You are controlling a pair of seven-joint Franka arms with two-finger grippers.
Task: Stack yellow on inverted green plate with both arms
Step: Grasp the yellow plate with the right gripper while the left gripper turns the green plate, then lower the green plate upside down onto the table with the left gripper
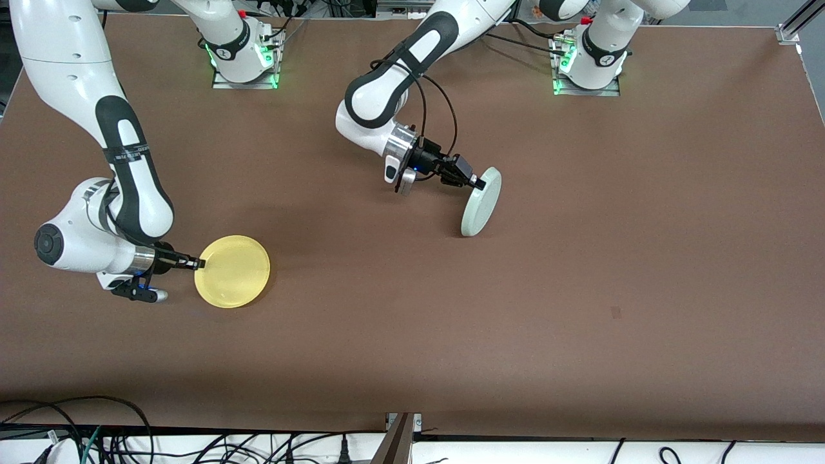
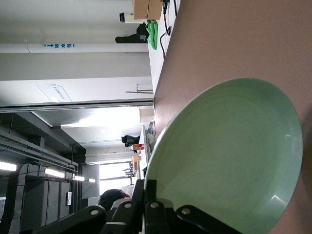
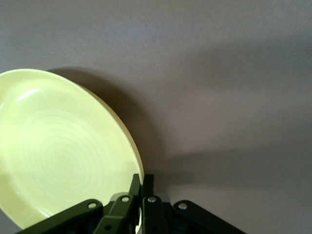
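The pale green plate (image 1: 482,202) stands nearly on edge at the table's middle, its lower rim on or close to the table. My left gripper (image 1: 475,182) is shut on its upper rim. The left wrist view shows the plate's hollow face (image 2: 229,156) with the fingers (image 2: 151,192) pinching its rim. The yellow plate (image 1: 232,271) is level, hollow side up, toward the right arm's end of the table. My right gripper (image 1: 197,263) is shut on its rim. In the right wrist view the plate (image 3: 58,151) fills one side and casts a shadow on the table.
The brown table (image 1: 580,270) has no other objects on it. Both arm bases stand along its top edge. Cables (image 1: 97,432) lie along the white strip at the table's near edge.
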